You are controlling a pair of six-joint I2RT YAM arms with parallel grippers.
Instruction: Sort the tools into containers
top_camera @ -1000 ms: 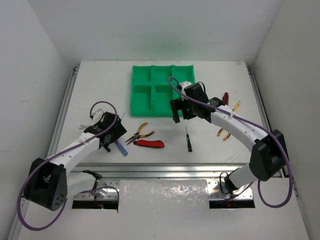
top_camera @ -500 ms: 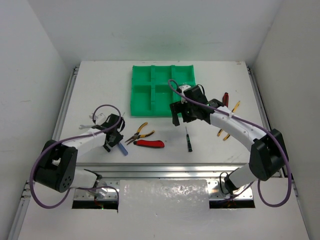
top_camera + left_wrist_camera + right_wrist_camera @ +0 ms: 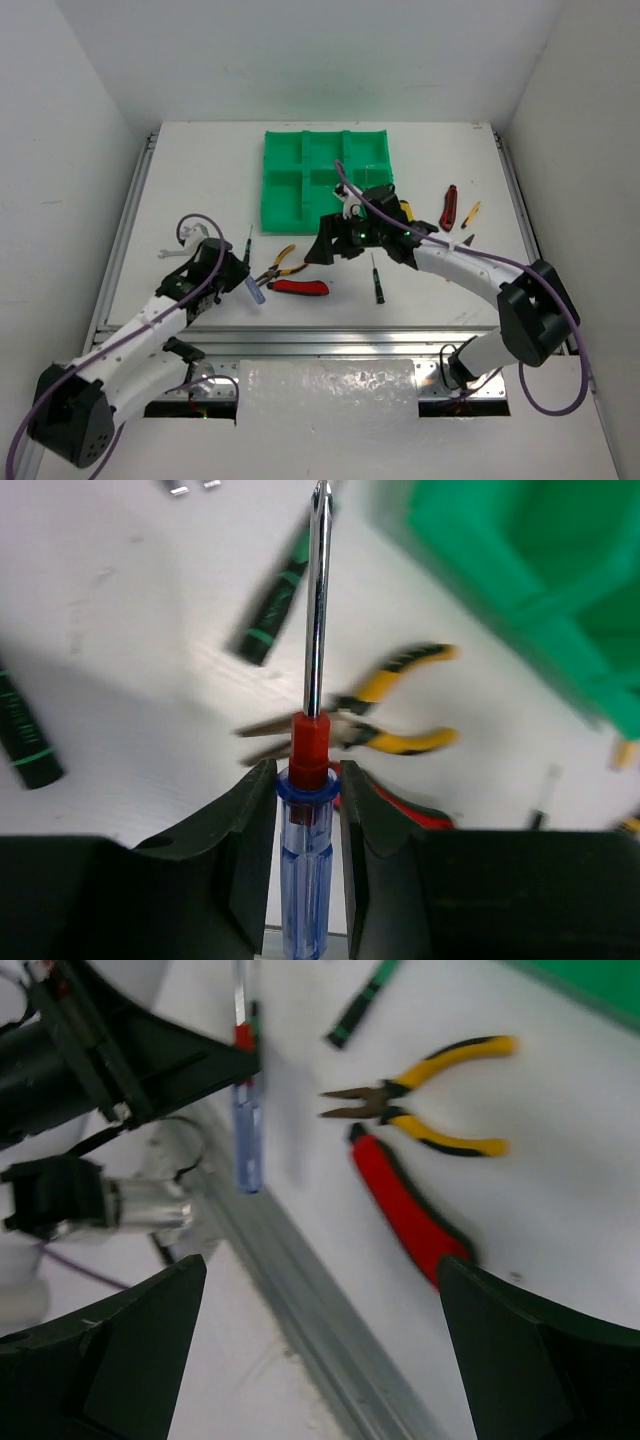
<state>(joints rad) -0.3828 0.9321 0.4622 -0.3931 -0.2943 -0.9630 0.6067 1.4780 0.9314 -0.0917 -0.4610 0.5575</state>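
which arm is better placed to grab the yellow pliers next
Right. The right gripper is open with the yellow pliers in its view; the left gripper is shut on the blue screwdriver.

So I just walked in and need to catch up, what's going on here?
A two-arm robot is mid-sort, with a green tray as the destination. The left gripper is shut on a blue-handled screwdriver. The right gripper hangs open close to the yellow pliers and red utility knife, which lie on the table.
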